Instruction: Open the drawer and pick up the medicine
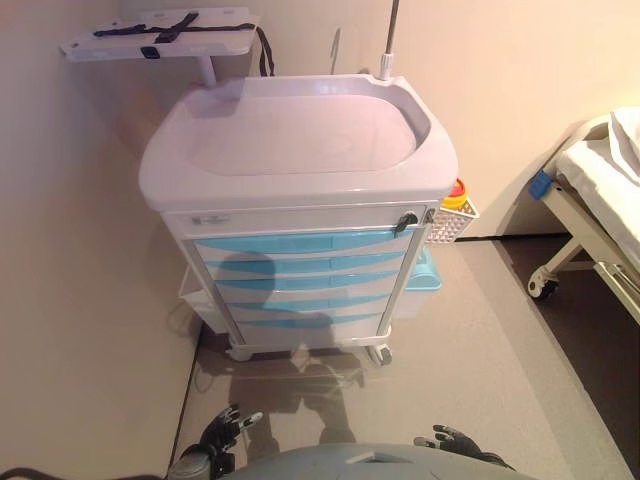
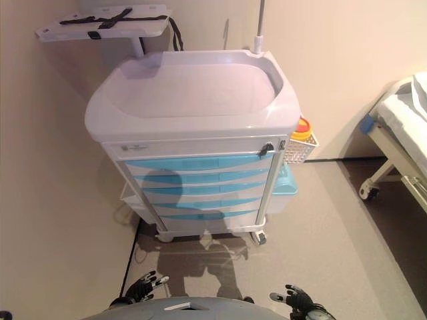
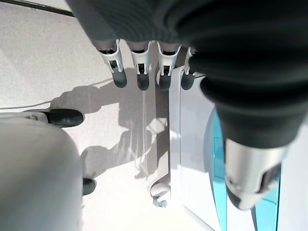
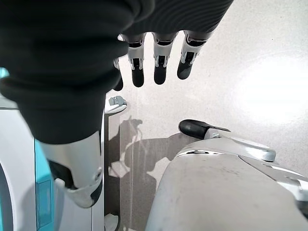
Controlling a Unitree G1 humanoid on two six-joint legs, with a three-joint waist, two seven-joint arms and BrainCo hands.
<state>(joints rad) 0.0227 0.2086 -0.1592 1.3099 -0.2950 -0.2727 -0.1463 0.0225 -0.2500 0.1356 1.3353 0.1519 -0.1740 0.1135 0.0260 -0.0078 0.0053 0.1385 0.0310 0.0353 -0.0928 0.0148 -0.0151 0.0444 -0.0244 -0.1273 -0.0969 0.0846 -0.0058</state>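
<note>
- Your medical cart [image 1: 300,140] stands upright against the wall, drawer fronts facing you.
- Five light-blue drawers [image 1: 300,275] are stacked in a column, each long axis horizontal, all flush and shut; the top drawer [image 1: 300,243] sits just under the lock [image 1: 405,221].
- Medicine: not visible in any view.
- Left hand [image 1: 228,428] hangs well above the floor, fingers straight and spread, empty.
- Right hand [image 2: 297,298] likewise, fingers relaxed, empty.
- A yellow container [image 1: 455,195] sits in the side basket [image 1: 450,225]; a bed [image 1: 600,200] is at the right.

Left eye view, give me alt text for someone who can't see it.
A white medical cart with five closed blue drawers stands against a wall, a bed to its right. Low in front, the left robot hand and right robot hand hang open, touching nothing.
</note>
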